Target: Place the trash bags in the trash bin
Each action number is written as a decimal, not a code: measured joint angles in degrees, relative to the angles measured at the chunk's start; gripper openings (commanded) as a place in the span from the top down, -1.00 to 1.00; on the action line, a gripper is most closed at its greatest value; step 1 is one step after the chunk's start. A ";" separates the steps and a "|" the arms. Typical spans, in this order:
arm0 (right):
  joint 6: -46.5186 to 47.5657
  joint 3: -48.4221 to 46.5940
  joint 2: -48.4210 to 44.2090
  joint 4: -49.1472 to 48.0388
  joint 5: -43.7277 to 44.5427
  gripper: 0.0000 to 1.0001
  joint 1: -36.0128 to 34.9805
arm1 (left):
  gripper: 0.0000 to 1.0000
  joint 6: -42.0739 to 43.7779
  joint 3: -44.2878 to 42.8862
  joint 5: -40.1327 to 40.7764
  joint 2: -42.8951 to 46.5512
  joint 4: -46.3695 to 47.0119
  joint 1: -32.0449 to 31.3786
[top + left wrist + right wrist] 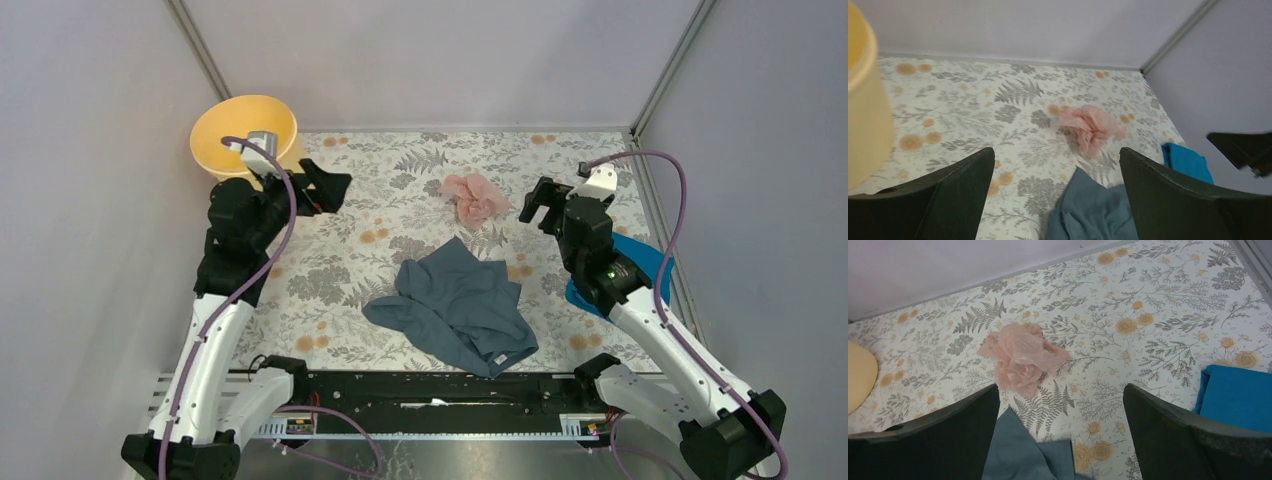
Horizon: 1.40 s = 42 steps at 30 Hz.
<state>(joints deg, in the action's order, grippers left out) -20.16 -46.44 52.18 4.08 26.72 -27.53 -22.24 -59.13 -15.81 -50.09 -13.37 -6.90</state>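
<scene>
The pale-pink trash bag (475, 197) lies crumpled on the floral table at the back middle; it also shows in the left wrist view (1091, 127) and the right wrist view (1020, 357). The yellow-orange trash bin (244, 130) stands at the back left corner, its side at the left edge of the left wrist view (863, 115). My left gripper (335, 188) is open and empty, raised beside the bin, left of the bag. My right gripper (535, 205) is open and empty, just right of the bag.
A grey-blue garment (460, 305) lies crumpled in the table's middle, in front of the bag. A bright blue folded cloth (640, 262) lies under my right arm by the right wall. Grey walls close the table on three sides.
</scene>
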 measured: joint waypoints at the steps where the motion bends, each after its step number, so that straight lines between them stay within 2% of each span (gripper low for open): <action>1: -0.33 -0.57 0.68 0.33 0.57 -0.99 0.00 | -0.98 0.00 0.37 0.11 0.11 0.44 -1.25; 11: -7.87 -8.96 10.16 9.60 4.09 -0.99 0.00 | -0.98 -1.18 4.52 7.04 -3.26 2.47 -21.24; 14: -10.01 -12.17 12.41 13.14 4.07 -0.99 0.07 | -0.98 -3.15 6.75 7.61 -4.74 4.50 -23.04; 18: -4.63 -13.18 13.11 12.46 -1.95 -0.99 0.13 | -0.98 -6.01 9.84 7.67 -6.51 6.91 -23.93; 23: -0.11 -7.78 13.53 6.29 -12.83 -0.99 0.15 | -0.98 -8.17 12.94 7.52 -7.56 11.04 -28.15; 27: -0.92 -6.95 19.10 3.26 -19.17 -0.99 1.07 | -0.98 -10.67 15.85 7.48 -9.16 14.29 -31.12; 31: -6.78 -3.17 24.02 -5.99 -28.83 -0.99 7.96 | -0.98 -14.29 16.87 7.45 -13.79 16.26 -32.39; 36: -17.00 -0.24 30.45 -17.03 -34.62 -0.99 17.66 | -0.98 -18.40 15.89 5.42 -21.38 18.49 -32.48; 42: -26.03 4.52 34.29 -30.60 -37.03 -0.99 18.84 | -0.98 -20.55 6.64 1.31 -34.42 18.56 -31.95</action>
<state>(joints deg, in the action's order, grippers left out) -46.19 -41.91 86.48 -26.52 -10.31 -8.69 -42.78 -52.49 -14.50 -84.51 5.19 -38.85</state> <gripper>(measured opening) 0.994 0.990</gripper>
